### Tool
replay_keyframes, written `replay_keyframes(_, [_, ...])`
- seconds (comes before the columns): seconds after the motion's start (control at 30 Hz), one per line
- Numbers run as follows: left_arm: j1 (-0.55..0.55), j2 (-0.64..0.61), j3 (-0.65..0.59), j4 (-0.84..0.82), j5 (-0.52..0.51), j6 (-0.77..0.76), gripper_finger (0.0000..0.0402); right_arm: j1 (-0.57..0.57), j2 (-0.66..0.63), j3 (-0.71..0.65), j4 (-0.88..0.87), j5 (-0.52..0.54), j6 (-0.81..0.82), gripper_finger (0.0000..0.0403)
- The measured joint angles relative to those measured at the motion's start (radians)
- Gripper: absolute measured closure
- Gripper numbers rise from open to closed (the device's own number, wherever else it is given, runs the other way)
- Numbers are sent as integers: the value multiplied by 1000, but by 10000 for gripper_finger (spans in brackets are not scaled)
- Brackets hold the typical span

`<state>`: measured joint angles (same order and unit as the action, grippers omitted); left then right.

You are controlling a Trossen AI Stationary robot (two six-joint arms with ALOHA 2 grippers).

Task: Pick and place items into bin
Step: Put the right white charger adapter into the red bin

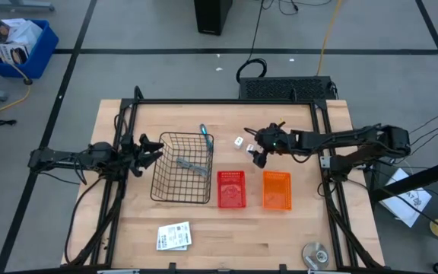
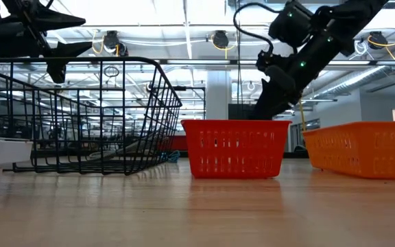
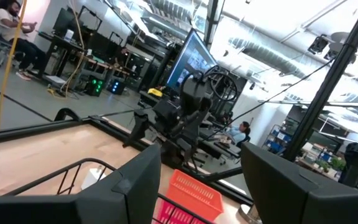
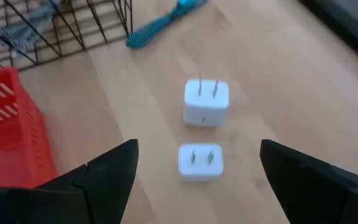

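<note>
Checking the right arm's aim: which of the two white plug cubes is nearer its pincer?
The white cube lying between the open right pincer fingers; the other cube sits beyond it, toward the blue-handled tool.

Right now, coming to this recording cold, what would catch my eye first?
Probably the right claw, open and hovering just above two white plug adapters lying prongs-up side by side on the bare wood. Next, the black wire basket left of centre, with a grey bundled cable already inside and a blue-handled tool lying by its far right corner. The left claw waits open at the basket's left side.
</note>
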<state>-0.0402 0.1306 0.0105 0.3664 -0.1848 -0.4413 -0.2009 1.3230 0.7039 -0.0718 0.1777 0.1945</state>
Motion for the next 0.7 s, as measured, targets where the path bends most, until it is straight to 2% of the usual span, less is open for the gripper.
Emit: replay_keyframes(0.7, [0,0,0,-3,-1,19,174,-21,193,-4,76,8,-18,77])
